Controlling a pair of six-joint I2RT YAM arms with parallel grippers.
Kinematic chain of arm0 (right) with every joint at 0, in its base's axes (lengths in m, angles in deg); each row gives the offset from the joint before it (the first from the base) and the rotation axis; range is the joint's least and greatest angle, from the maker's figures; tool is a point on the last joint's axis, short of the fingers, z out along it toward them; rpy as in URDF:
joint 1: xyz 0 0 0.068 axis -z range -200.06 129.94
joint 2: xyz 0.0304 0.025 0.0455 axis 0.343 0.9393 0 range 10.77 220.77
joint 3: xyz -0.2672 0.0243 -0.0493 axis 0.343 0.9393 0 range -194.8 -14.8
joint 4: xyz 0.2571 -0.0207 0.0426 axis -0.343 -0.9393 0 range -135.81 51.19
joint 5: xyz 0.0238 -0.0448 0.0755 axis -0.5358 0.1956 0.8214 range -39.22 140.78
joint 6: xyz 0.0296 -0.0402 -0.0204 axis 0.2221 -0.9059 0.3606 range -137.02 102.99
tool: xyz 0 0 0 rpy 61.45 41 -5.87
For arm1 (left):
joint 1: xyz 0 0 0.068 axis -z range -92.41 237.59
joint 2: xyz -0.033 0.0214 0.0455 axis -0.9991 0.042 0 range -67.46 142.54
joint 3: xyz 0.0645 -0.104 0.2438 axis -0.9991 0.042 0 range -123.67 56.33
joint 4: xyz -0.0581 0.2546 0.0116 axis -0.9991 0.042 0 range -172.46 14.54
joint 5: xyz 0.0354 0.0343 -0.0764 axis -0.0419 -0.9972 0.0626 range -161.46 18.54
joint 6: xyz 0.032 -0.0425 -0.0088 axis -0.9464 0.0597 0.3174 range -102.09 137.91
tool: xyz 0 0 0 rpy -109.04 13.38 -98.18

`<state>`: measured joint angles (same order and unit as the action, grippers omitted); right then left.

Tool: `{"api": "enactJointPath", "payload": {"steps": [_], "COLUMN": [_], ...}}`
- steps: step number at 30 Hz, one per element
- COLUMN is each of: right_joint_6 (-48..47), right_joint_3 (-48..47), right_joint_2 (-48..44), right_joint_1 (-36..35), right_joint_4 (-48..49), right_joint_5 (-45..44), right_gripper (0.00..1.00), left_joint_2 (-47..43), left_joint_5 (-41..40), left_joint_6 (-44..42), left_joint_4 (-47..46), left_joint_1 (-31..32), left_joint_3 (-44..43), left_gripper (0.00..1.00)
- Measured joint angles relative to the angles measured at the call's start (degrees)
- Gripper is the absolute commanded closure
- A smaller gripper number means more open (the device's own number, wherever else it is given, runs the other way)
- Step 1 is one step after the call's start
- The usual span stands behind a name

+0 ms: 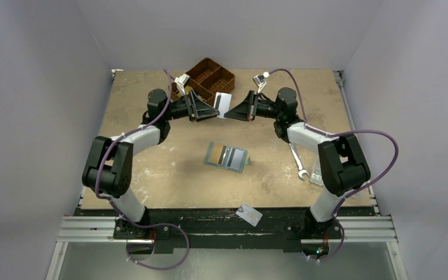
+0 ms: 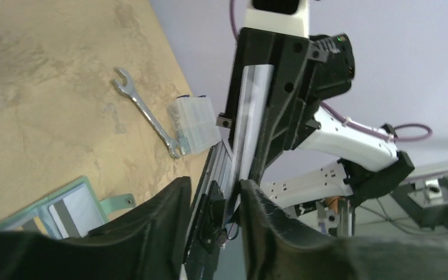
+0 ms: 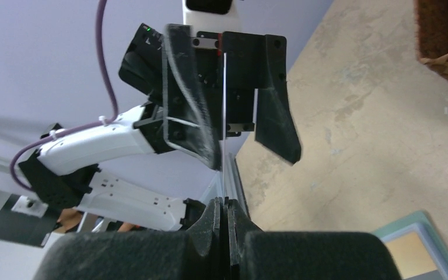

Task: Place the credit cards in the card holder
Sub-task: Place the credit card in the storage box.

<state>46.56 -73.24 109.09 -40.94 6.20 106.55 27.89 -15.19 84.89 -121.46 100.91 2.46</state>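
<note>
Both arms are reaching out over the table [image 1: 151, 175] beyond the card holder [image 1: 227, 156], elbows bowed outward, with the grippers pointing at each other. The right gripper [image 3: 226, 217] is pinching a white credit card [image 1: 223, 103] by one edge, holding it upright in the air past the holder's far side. The left gripper [image 1: 212, 113] is partly open and closing, its fingers [image 3: 280, 125] sitting one on each side of the card's free end. The holder is lying open and flat with cards showing in its slots. A second card [image 1: 249, 214] is resting on the holder's near side, at the table's edge.
</note>
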Motion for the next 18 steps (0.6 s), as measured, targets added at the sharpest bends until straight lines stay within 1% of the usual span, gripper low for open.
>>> {"api": "enactJointPath", "payload": {"steps": [2,6,7,8,10,11,12,13,14,16,18], "right_joint_6": [0.92,1.81,1.88,1.84,0.9,-0.35,-2.32,-5.03,-8.31,-16.22,-23.45], "right_joint_3": [0.57,0.72,0.72,0.72,0.7,0.57,0.33,-0.11,-0.87,-3.32,-5.66], "right_joint_2": [0.0,0.2,0.24,0.31,0.33,0.28,0.22,0.13,-0.04,-0.13,-0.28], "right_joint_1": [0.02,0.07,0.07,0.07,0.13,0.31,0.44,0.57,0.72,1.11,1.44], "right_joint_4": [1.07,2.34,2.58,2.51,1.05,-0.74,-3.8,-8.04,-13.33,-24.79,-35.19], "right_joint_5": [0.63,0.96,0.96,0.94,0.7,0.44,-0.31,-1.51,-3.17,-7.26,-11.5], "right_gripper": [1.0,1.0,1.0,0.88,0.64,0.55,0.47,0.44,0.42,0.4,0.38], "left_joint_2": [1.11,3.26,3.98,4.59,5.18,5.2,5.18,5.14,5.14,5.31,6.49], "left_joint_5": [1.46,2.4,2.54,2.67,2.58,2.51,2.36,1.99,1.31,-2.62,-7.06], "left_joint_6": [3.58,10.8,13.07,14.53,15.74,15.54,14.29,12.41,8.98,0.96,-4.96], "left_joint_4": [-5.66,-16.7,-19.58,-21.99,-23.74,-23.04,-21.35,-19.02,-13.25,0.22,10.36], "left_joint_1": [0.7,0.74,0.72,0.7,0.66,0.57,0.33,-0.02,-0.79,-3.1,-5.88], "left_joint_3": [0.13,0.42,0.57,0.76,1.07,1.16,1.09,0.76,-0.57,-5.2,-11.02], "left_gripper": [0.75,1.0,1.0,1.0,1.0,1.0,1.0,1.0,1.0,1.0,1.0]}}
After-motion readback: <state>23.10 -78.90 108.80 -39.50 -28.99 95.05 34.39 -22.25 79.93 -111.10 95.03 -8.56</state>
